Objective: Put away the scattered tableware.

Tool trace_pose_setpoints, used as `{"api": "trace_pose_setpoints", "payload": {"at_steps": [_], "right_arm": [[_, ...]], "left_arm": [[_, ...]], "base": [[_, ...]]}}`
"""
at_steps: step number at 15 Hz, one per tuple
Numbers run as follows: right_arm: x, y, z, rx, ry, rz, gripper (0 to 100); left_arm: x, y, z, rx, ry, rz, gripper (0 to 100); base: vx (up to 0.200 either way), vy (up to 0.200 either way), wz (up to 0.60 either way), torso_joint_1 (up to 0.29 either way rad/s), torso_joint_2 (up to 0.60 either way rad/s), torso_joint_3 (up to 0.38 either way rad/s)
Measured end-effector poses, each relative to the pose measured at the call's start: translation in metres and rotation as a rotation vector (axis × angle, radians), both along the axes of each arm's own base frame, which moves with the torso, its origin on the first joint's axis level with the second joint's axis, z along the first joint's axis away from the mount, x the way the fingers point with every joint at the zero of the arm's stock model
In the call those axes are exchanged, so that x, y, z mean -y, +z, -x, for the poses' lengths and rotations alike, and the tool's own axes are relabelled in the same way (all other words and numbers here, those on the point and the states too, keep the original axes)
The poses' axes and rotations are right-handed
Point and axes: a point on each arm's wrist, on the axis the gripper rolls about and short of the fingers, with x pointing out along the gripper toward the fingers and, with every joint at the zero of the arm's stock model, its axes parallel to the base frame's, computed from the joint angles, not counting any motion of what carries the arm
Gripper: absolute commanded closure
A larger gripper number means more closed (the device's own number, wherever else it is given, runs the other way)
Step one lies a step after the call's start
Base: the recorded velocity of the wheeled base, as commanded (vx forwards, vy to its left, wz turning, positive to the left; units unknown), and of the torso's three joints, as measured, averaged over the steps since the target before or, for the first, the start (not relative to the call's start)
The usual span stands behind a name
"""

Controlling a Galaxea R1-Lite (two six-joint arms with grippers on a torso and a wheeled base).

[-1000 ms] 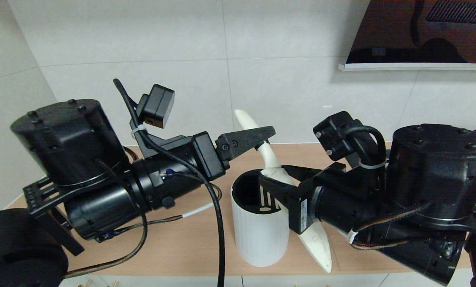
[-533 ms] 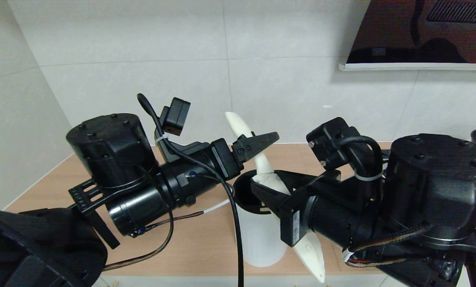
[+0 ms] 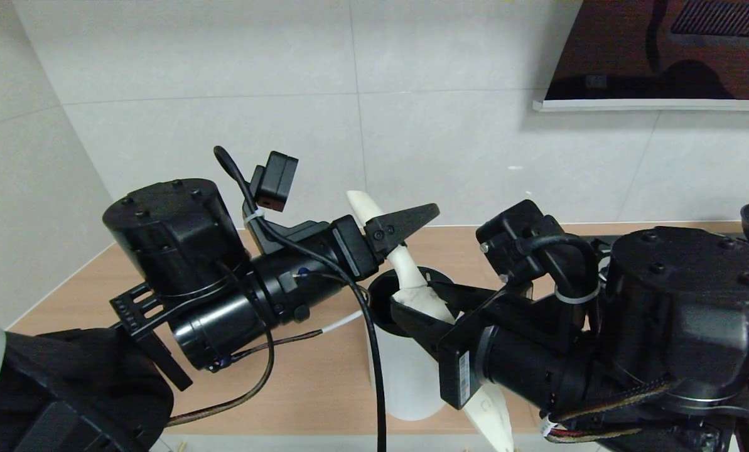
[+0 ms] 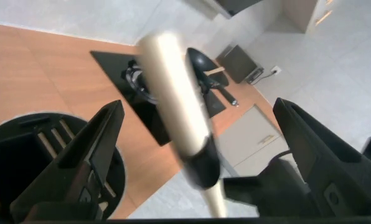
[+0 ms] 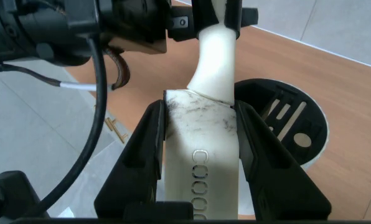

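Note:
A white spatula (image 3: 361, 208) stands tilted over the white cylindrical holder (image 3: 405, 383) on the wooden counter. My right gripper (image 3: 425, 299) is shut on the spatula's broad blade (image 5: 201, 162), just above the holder's black slotted insert (image 5: 285, 118). The blade's tip hangs down past the holder's front side. My left gripper (image 3: 412, 227) is open, its fingers wide apart on either side of the spatula's handle (image 4: 173, 93) without touching it. The holder's dark mouth (image 4: 23, 146) lies below the left fingers (image 4: 92, 155).
The wooden counter (image 3: 299, 376) runs along a grey tiled wall. A black cooktop with a pot (image 4: 173, 74) sits farther along it. A dark range hood (image 3: 663, 56) hangs at the upper right. The counter's front edge is close below the holder.
The left arm has swung in toward the centre. The spatula, held by the right gripper, has sunk a little and tilted left, its handle tip now lower.

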Motion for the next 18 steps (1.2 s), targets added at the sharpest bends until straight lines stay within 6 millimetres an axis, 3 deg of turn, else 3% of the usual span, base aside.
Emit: {"api": "trace_pose_setpoints", "payload": {"at_steps": [1,15,16,18], "right_arm": [[0.0,0.0,0.0,0.0,0.0,0.0,100],[0.0001,0.0009,-0.0004,0.001,-0.006,-0.003,100],[0.0002,0.0011,-0.0004,0.001,-0.007,-0.004,0],[0.0004,0.0022,-0.0004,0.005,-0.008,-0.01,0]], "left_arm": [[0.0,-0.0003,0.0,-0.001,0.0,-0.001,100],[-0.0005,-0.0016,0.0016,-0.004,-0.008,-0.004,100],[0.0,-0.0011,0.0019,-0.003,-0.01,-0.004,100],[0.0014,-0.0014,0.0029,-0.005,-0.015,-0.006,100]], "base": [[0.0,0.0,0.0,0.0,0.0,0.0],[0.0,0.0,0.0,0.0,0.0,0.0],[0.0,0.0,0.0,0.0,0.0,0.0],[0.0,0.0,0.0,0.0,0.0,0.0]]}}
